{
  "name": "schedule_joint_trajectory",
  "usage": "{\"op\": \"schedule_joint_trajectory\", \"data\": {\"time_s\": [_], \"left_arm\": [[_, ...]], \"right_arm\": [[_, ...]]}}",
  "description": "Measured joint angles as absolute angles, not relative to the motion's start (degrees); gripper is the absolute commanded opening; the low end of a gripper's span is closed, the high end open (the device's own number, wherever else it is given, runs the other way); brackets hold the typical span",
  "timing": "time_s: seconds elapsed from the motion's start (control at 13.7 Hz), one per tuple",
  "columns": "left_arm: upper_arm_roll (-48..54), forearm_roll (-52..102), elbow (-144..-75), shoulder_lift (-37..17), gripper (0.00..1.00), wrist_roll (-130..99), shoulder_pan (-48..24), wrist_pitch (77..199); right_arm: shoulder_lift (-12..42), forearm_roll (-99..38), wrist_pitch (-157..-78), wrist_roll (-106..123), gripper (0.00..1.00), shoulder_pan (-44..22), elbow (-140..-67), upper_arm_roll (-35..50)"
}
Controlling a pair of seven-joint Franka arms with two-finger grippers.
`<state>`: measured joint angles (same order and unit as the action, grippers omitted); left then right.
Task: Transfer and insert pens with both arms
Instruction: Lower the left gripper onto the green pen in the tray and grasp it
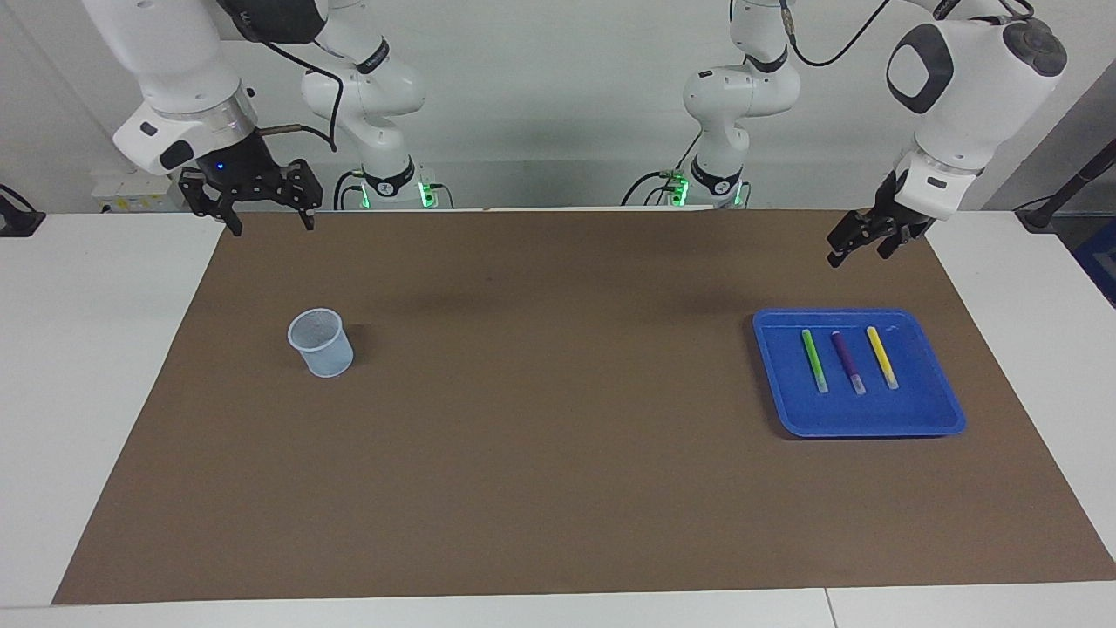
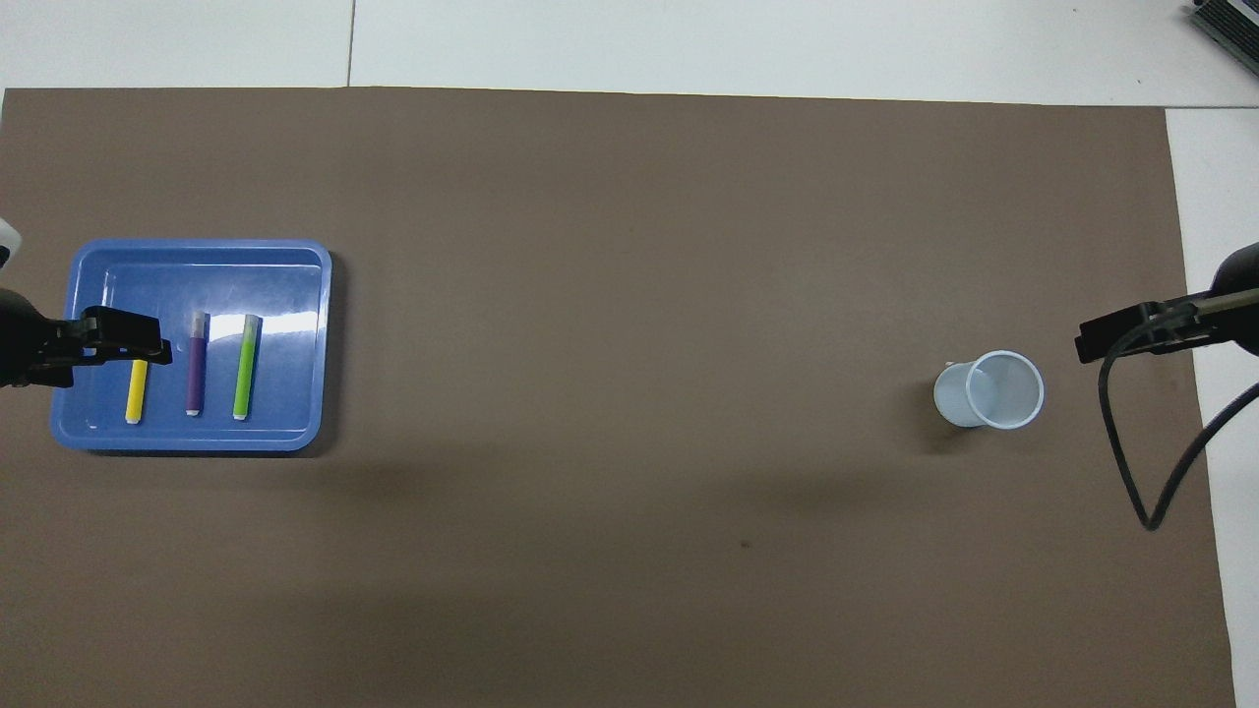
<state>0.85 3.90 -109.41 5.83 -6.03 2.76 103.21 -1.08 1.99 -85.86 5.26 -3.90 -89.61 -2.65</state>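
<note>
We read left tool (image 1: 859, 244) at frame right, released above tray (image 1: 950, 417) w/ pens (image 1: 851, 361) to pick; right tool (image 1: 268, 215) released, waiting near cup (image 1: 323, 343)

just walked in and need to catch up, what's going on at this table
Nothing is held yet. Three pens, green, purple and yellow, lie side by side in a blue tray toward the left arm's end of the table. The left tool hangs open in the air near the tray, touching nothing. The right tool waits open, raised at its own end, where a pale cup stands empty.
</note>
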Motion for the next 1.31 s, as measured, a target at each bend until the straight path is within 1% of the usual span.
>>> {"op": "schedule_joint_trajectory", "data": {"time_s": [0.15,0.29,1.02,1.31], "left_arm": [[0.9,3.9,-112.8,5.6,1.0,-5.7,2.8,106.6],[0.8,3.9,-114.6,4.5,1.0,-4.5,2.9,108.7],[0.8,3.9,-115.2,-5.9,1.0,-0.1,3.8,119.8],[0.8,3.9,-115.2,-10.8,1.0,2.3,4.5,125.1]], "right_arm": [[-1.1,2.0,-85.9,5.3,1.0,-3.9,-89.6,-2.7],[-1.1,2.0,-85.9,5.3,1.0,-3.9,-89.6,-2.7],[-1.1,2.0,-85.9,5.3,1.0,-3.9,-89.6,-2.7],[-1.1,2.0,-85.9,5.3,1.0,-3.9,-89.6,-2.7]]}}
